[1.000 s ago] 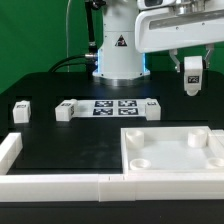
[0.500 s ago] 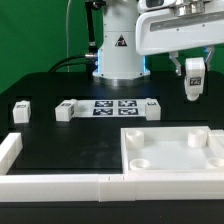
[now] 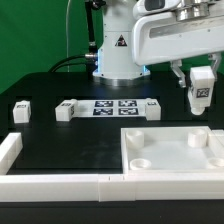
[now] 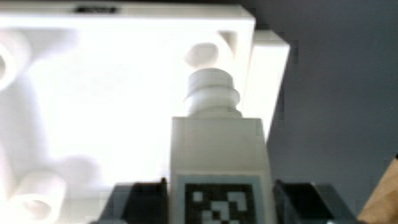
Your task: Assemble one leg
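Observation:
My gripper (image 3: 200,88) is shut on a white leg (image 3: 200,92) with a black-and-white tag and holds it upright in the air at the exterior view's right, above the far right part of the large white panel (image 3: 172,152). In the wrist view the leg (image 4: 215,130) fills the middle, its tagged end between my dark fingers (image 4: 139,200), its narrow peg end pointing at the panel (image 4: 107,100) below. Three more legs lie on the table: one at the exterior view's left (image 3: 21,110), one (image 3: 66,110) and one (image 3: 152,109) beside the marker board.
The marker board (image 3: 113,106) lies in front of the robot base (image 3: 118,55). A white L-shaped rail (image 3: 55,182) runs along the near edge and the left corner. The panel has round corner sockets (image 3: 140,159).
My gripper has moved with the leg toward the exterior view's right, closer over the panel.

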`<state>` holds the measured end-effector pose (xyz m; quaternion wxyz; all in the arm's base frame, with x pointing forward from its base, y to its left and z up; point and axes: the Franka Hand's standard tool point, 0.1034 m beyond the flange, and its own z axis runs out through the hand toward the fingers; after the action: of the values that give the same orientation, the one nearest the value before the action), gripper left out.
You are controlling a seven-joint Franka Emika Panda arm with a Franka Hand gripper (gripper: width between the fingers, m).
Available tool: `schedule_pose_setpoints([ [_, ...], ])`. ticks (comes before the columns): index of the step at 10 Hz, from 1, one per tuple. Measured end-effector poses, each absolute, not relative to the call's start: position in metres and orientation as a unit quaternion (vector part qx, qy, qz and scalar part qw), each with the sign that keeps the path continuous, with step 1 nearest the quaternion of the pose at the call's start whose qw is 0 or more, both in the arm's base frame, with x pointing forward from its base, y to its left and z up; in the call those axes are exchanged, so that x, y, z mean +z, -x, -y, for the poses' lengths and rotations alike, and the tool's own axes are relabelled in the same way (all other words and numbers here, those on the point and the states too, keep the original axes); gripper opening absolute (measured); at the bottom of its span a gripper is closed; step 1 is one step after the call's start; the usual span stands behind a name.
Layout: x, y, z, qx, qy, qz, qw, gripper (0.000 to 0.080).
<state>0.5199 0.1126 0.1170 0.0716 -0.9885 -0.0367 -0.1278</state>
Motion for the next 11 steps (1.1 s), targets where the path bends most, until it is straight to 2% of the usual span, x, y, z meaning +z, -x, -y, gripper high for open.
schedule_pose_setpoints([
  [3,0.114,-0.52,-0.113,-0.126,0.989,0.04,0.072,0.0287],
  [4,0.107,-0.529,-0.114,-0.122,0.988,0.053,0.072,0.0287],
  [10,0.103,-0.6,-0.098,-0.146,0.981,0.103,0.072,0.0287],
  [11,0.101,-0.598,-0.099,-0.143,0.982,0.103,0.072,0.0287],
])
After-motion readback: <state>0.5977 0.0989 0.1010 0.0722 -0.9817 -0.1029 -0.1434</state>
